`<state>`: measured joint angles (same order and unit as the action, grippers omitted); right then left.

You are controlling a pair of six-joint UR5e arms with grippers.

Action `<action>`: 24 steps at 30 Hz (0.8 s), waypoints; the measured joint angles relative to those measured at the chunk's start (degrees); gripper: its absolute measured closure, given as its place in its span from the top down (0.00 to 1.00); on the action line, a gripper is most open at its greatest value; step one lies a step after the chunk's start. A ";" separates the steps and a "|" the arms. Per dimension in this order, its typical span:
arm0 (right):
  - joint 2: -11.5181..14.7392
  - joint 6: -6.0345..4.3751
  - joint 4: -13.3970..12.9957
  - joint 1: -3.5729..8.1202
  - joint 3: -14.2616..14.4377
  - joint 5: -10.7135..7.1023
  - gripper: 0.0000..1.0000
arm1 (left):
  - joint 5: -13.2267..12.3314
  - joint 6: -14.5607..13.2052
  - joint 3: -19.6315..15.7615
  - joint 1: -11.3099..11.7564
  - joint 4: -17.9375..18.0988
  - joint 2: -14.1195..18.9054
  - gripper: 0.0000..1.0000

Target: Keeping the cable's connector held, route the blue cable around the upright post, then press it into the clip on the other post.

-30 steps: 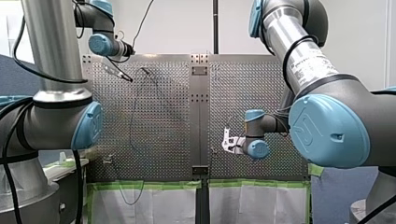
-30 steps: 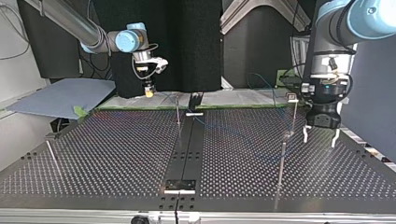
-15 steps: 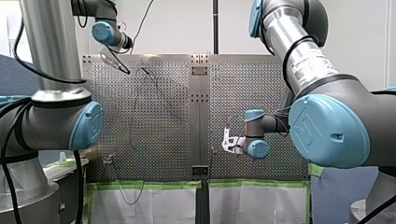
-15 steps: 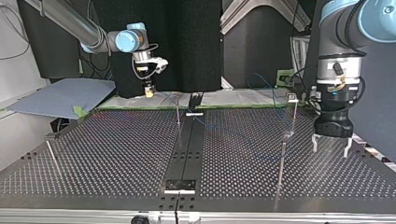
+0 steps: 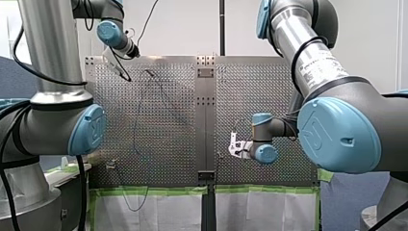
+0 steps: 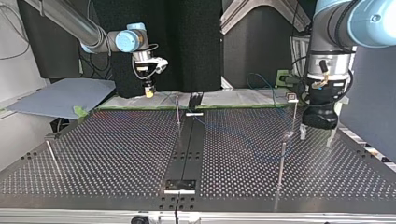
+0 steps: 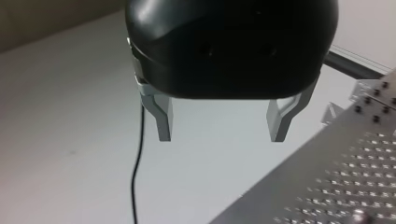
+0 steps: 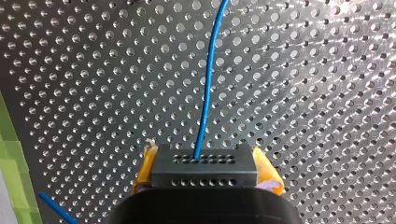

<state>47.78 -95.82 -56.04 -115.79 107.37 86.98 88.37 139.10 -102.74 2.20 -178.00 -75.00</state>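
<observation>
My right gripper point(image 8: 206, 164) is shut, its yellow pads point(image 8: 145, 166) on either side of the cable's black connector point(image 8: 205, 178). The blue cable point(image 8: 204, 93) runs out of the connector, ahead over the perforated plate. In the top view that gripper point(image 6: 148, 92) hangs at the far edge of the table. My left gripper point(image 6: 315, 136) hovers open and empty beside the post topped with the clip point(image 6: 293, 98). In the left wrist view its metal fingers point(image 7: 163, 122) stand wide apart with nothing between them. A plain upright post point(image 6: 177, 113) stands near the table's middle.
A second thin post point(image 6: 281, 162) stands nearer the camera than the clip post, and another post point(image 6: 51, 156) leans at the top view's left. A black rail point(image 6: 187, 148) runs down the perforated table point(image 6: 116, 154). Green-taped sheets point(image 5: 154, 204) hang off the near edge in the front view.
My left gripper, still open, has risen toward the table's far left corner in the front view. In the top view it swung right, then back beside the clip post. The right arm is still.
</observation>
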 joint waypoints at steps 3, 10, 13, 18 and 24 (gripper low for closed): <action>0.00 0.00 -0.01 0.00 0.00 -0.03 0.00 | 0.00 -1.62 0.01 -0.44 -1.61 -0.34 1.00; 0.00 -0.05 -0.13 0.00 -0.11 -0.08 0.00 | 0.00 -5.39 0.02 -0.87 -5.39 -0.76 1.00; 0.00 -0.07 -0.13 0.00 -0.16 -0.11 0.00 | 0.00 -6.81 0.02 -0.88 -6.78 -0.76 1.00; 0.00 -0.09 -0.30 0.00 -0.17 -0.18 0.00 | -0.01 -9.24 0.02 -0.90 -9.25 -0.84 1.00; 0.00 -0.02 -0.32 -0.02 -0.17 -0.31 0.00 | -0.75 -12.33 0.36 -0.73 -12.31 -1.75 1.00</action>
<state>47.78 -95.84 -56.35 -115.81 107.20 86.67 87.62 126.77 -102.39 1.47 -190.31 -76.75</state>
